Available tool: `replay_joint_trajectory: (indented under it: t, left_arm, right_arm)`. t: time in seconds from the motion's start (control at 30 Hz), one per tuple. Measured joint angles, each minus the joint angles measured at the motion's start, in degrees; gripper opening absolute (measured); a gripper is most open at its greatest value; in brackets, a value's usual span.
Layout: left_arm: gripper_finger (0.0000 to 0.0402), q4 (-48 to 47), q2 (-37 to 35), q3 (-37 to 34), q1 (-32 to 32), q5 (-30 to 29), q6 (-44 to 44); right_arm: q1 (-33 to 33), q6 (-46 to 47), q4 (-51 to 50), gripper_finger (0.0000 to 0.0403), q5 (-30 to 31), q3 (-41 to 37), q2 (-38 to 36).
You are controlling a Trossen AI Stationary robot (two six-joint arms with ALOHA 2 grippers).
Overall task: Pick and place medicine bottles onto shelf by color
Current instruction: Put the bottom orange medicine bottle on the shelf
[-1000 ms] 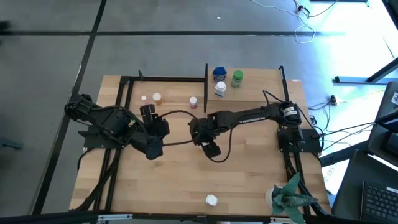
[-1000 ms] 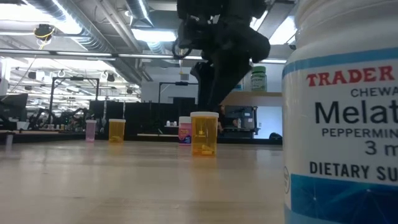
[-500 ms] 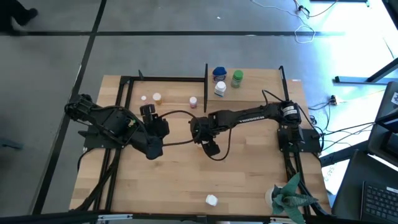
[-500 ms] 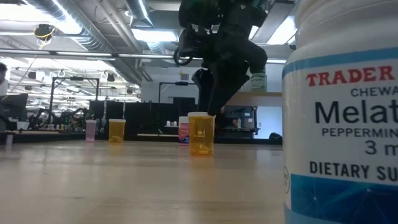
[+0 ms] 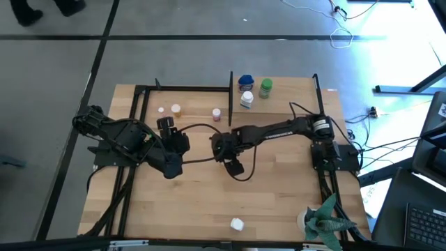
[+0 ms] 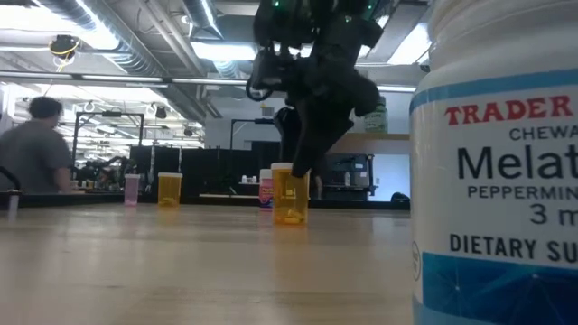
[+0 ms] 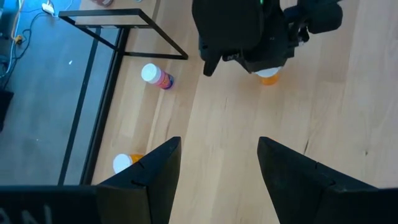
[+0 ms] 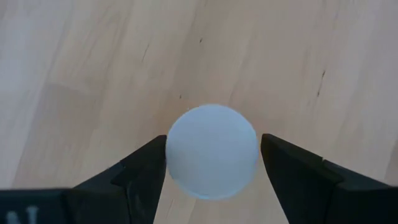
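An orange medicine bottle (image 6: 290, 195) with a white cap (image 8: 212, 151) stands upright on the table's middle. My right gripper (image 8: 213, 163) is open and points steeply down over it, one finger on each side of the cap. In the high view the right gripper (image 5: 228, 157) hides this bottle. My left gripper (image 7: 218, 167) waits open above the table, to the left of the bottle, with nothing between its fingers. The shelf (image 5: 286, 94) at the far right carries a blue (image 5: 245, 81), a green (image 5: 265, 87) and a white bottle (image 5: 247, 100). My right gripper comes at the orange bottle from above, its fingers (image 8: 144, 169) flanking the cap's rim (image 8: 171, 146). The gaps at both sides are too small to tell whether the fingers touch it. The bottle stands on the table.
Three small bottles stand on the far left part of the table: whitish (image 5: 161, 110), orange (image 5: 175, 109) and pink (image 5: 217, 113). A white bottle (image 5: 237, 224) stands near the front edge, close before the low camera. A green paper plant (image 5: 324, 219) is at the front right. A person (image 6: 41, 153) shows beyond the table.
My right gripper has come down over the orange bottle, staying open, so its fingers now reach past the cap. My left arm has kept still. A person has come into the low view at the left.
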Motion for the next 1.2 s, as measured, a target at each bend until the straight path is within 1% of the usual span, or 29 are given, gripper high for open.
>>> replay_joint_trajectory:
  t: [0.23, 0.5, 0.67, 0.77, 0.83, 1.0, 1.2]
  left_arm:
    - [0.0207, 0.02, 0.02, 0.0, -0.02, 0.01, 0.0]
    - [0.0207, 0.03, 0.02, 0.0, -0.02, 0.0, -0.01]
    - [0.0207, 0.04, 0.02, 0.0, -0.02, 0.01, -0.31]
    - [0.0207, 0.04, 0.02, 0.0, -0.02, 0.01, -0.42]
    - [0.0207, 0.07, 0.02, 0.0, -0.02, 0.02, -0.75]
    - [0.0207, 0.0, 0.02, 0.0, -0.02, 0.02, -1.27]
    - [0.0207, -0.11, 0.02, 0.0, -0.02, 0.02, -1.55]
  right_arm:
    - [0.0, -0.13, 0.31, 0.0257, 0.02, 0.0, 1.51]
    - [0.0, -0.22, 0.43, 0.0199, 0.05, 0.0, 1.56]
    - [0.0, -0.24, -1.92, 0.0199, 0.16, 0.74, 1.25]
    - [0.0, -0.24, -5.3, 0.0208, 0.17, 2.09, 0.25]
    - [0.0, -0.24, -5.74, 0.0211, 0.17, 2.36, -0.65]
    - [0.0, -0.75, -8.72, 0.0199, 0.27, 2.36, -4.51]
    - [0.0, -0.58, -12.47, 0.0206, 4.84, 2.36, -10.52]
